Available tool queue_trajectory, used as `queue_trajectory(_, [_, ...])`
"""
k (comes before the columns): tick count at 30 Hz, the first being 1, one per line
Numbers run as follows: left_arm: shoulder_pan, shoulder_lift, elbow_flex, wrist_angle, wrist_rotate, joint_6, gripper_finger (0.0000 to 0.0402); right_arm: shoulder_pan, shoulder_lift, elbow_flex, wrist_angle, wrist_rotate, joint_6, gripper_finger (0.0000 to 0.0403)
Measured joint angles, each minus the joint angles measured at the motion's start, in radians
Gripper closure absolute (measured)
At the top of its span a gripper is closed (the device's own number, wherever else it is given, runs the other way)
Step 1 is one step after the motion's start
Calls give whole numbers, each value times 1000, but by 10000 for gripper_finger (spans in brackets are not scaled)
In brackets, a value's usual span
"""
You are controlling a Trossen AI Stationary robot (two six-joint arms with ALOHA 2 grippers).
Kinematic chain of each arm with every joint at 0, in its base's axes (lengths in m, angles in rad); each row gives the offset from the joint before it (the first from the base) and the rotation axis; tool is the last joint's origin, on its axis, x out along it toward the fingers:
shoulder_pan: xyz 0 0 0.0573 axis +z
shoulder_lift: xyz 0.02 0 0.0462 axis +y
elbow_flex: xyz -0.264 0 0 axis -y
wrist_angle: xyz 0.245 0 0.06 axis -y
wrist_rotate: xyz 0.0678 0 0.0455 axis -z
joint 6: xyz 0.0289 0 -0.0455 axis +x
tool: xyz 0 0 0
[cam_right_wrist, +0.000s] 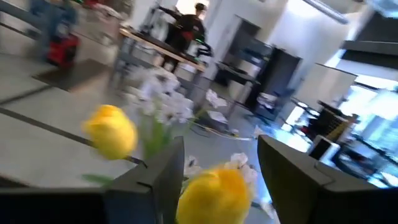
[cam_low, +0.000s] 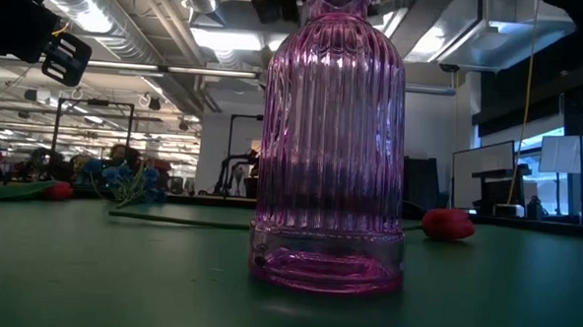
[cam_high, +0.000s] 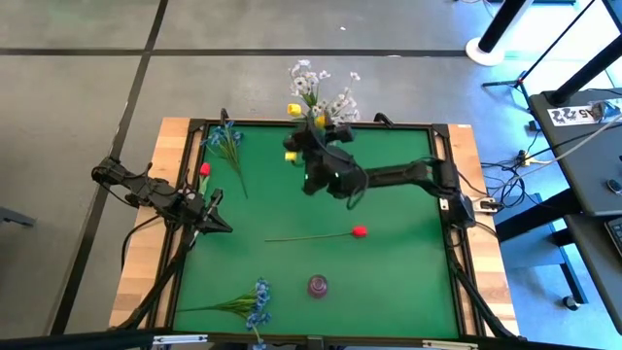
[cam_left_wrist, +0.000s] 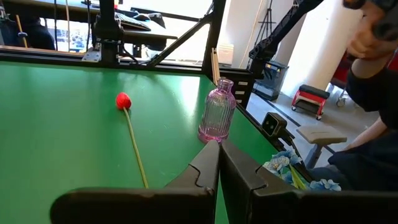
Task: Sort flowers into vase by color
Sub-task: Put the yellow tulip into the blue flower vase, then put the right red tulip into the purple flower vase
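Observation:
My right gripper (cam_high: 307,144) (cam_right_wrist: 221,143) is open at the table's far edge, among yellow buds (cam_high: 294,110) and white sprigs (cam_high: 326,92) that reach past the edge. What holds these flowers up is hidden under the gripper. One yellow bud (cam_right_wrist: 214,186) stands between the fingers and another yellow bud (cam_right_wrist: 112,132) is beside them. A red-bud flower (cam_high: 360,231) (cam_left_wrist: 123,99) lies flat mid-table. The pink ribbed glass vase (cam_high: 318,286) (cam_low: 332,136) (cam_left_wrist: 217,112) stands upright near the near edge. My left gripper (cam_high: 220,224) (cam_left_wrist: 219,163) is shut over the table's left side, touching nothing. My right gripper has a yellow bud (cam_right_wrist: 214,186) between its open fingers and a thin stem (cam_right_wrist: 140,160) running toward one finger. I cannot tell whether the fingers touch either.
Blue flowers (cam_high: 225,141) lie at the far left corner, with a red bud (cam_high: 204,169) near the left edge. More blue flowers (cam_high: 255,303) (cam_left_wrist: 292,169) lie at the near edge, left of the vase. A person (cam_left_wrist: 373,93) sits beyond the near edge. Bare green mat (cam_high: 398,262) lies to the right.

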Motion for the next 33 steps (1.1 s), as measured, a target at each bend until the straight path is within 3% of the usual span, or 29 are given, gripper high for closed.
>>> queue_trajectory(7, [0, 0, 0, 0, 0, 0, 392, 82, 0, 12, -3, 0, 36, 194])
queue_trajectory(16, [0, 0, 0, 0, 0, 0, 392, 313, 2, -83, -10, -1, 242, 194])
queue_trajectory(28, [0, 0, 0, 0, 0, 0, 392, 468, 3, -350, -5, -13, 853, 194])
queue_trajectory(33, [0, 0, 0, 0, 0, 0, 392, 463, 4, -439, -45, -296, 1260, 194])
